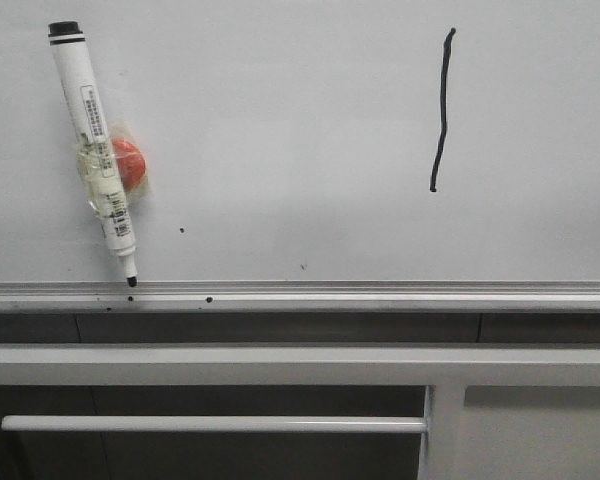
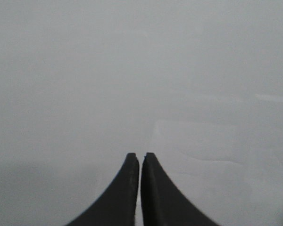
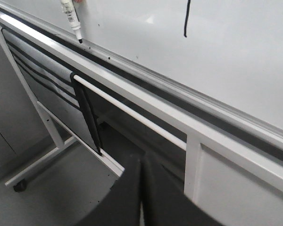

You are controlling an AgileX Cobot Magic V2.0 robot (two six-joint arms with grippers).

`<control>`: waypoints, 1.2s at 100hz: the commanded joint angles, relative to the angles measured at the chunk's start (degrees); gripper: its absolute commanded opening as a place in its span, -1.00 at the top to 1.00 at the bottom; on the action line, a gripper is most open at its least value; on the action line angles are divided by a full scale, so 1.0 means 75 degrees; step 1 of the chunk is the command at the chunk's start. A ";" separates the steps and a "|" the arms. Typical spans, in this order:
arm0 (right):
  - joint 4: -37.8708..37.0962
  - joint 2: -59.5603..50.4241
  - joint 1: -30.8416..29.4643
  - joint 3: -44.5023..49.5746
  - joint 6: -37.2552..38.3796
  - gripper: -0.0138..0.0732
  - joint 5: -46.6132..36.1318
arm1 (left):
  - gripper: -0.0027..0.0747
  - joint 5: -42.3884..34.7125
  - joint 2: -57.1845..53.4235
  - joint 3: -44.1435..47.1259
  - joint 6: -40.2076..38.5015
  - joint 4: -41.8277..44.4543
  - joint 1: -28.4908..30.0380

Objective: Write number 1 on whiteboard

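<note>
The whiteboard (image 1: 280, 130) fills the front view. The number 1 (image 1: 441, 110), a thin wavy black stroke, stands on its right part and also shows in the right wrist view (image 3: 187, 19). A white marker pen (image 1: 93, 140) hangs tilted on the board at the left, tip down near the tray rail (image 1: 300, 293), with an orange-red disc (image 1: 128, 163) behind it. My left gripper (image 2: 140, 157) is shut and empty before a plain grey surface. My right gripper (image 3: 141, 162) is shut and empty, low down in front of the board's stand.
White metal frame bars (image 1: 210, 424) run below the rail. In the right wrist view the stand's frame (image 3: 132, 96), a black strap (image 3: 87, 113) on the bar and a castor (image 3: 20, 186) on the grey floor show.
</note>
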 commanded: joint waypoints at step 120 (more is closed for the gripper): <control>0.0119 0.0057 -0.0045 -0.0208 -0.0016 0.80 -0.0453 | 0.98 0.1783 -0.1230 0.1615 1.5285 -1.4367 -0.0254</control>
